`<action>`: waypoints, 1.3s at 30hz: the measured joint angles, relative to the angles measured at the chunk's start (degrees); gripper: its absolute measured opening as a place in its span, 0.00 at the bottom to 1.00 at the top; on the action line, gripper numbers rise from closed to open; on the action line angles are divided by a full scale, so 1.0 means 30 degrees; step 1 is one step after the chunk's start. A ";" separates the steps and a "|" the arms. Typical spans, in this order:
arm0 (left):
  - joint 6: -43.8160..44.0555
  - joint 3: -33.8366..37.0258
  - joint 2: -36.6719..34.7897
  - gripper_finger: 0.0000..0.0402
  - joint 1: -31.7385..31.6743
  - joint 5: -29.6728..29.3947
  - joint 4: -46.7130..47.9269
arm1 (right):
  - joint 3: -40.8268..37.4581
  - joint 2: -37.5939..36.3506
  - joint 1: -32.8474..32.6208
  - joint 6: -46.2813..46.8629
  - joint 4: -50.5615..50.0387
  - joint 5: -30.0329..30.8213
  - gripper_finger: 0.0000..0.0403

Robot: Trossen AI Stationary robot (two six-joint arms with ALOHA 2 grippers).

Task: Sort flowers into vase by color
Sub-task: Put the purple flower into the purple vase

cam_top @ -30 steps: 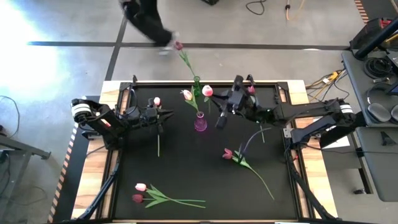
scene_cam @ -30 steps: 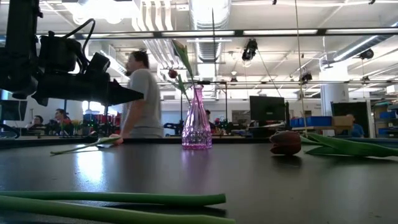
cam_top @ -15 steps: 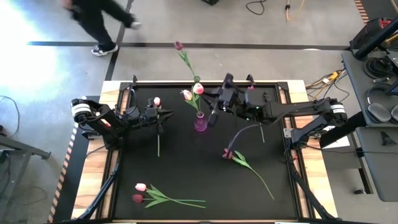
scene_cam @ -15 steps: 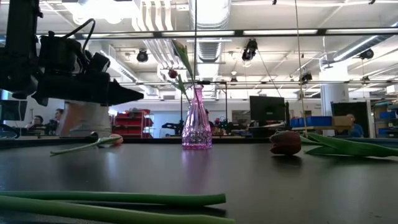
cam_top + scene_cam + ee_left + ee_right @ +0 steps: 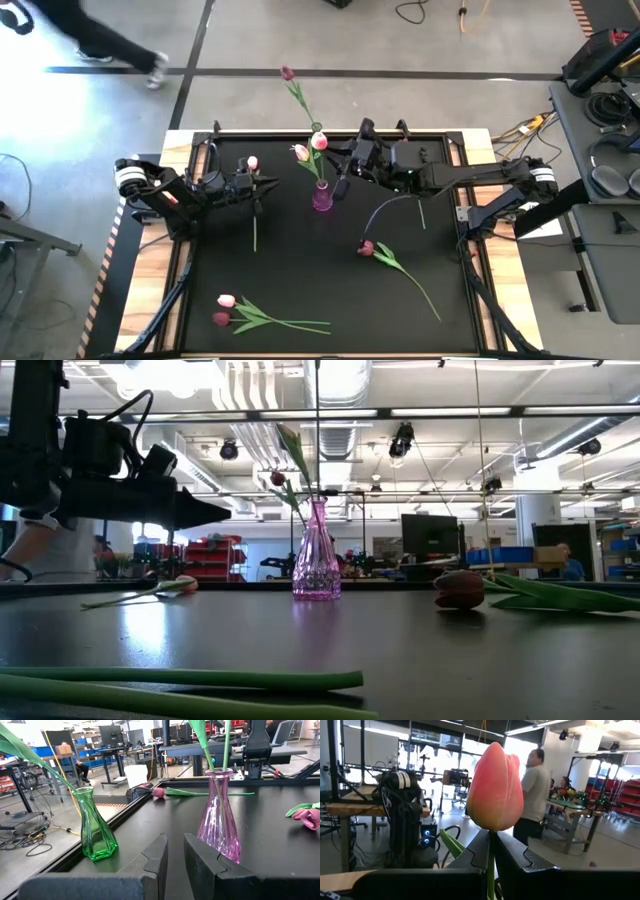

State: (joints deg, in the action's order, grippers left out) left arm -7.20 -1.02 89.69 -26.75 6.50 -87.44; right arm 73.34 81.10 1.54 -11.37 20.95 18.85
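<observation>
Right gripper [image 5: 490, 851] pinching a pink tulip [image 5: 495, 787] over the pink vase [image 5: 322, 197], just needs lowering in.

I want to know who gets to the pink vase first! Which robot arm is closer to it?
The right. The right gripper hangs just beside the pink vase, holding a pink tulip above it. The left gripper waits farther off, on the vase's other side.
</observation>
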 joint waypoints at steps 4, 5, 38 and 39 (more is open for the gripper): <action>0.0000 0.0000 0.0000 0.12 -0.0006 0.0000 0.0000 | -0.1043 0.0000 0.0000 0.0093 0.1496 0.0015 0.03; 0.0000 0.0000 0.0000 0.12 0.0001 0.0000 0.0000 | -0.1291 0.0000 0.0000 0.0097 0.1781 0.0022 0.03; 0.0000 0.0000 0.0000 0.12 -0.0003 0.0000 0.0015 | -0.6868 0.0764 0.1843 0.1798 0.6092 0.0146 0.03; 0.0000 0.0000 0.0000 0.12 -0.0004 -0.0004 0.0015 | -0.6861 0.1026 0.1843 0.1799 0.6104 0.0146 0.03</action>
State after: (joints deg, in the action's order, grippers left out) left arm -7.20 -1.02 89.69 -26.76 6.49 -87.39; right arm 52.75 84.18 7.07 -5.98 39.26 19.29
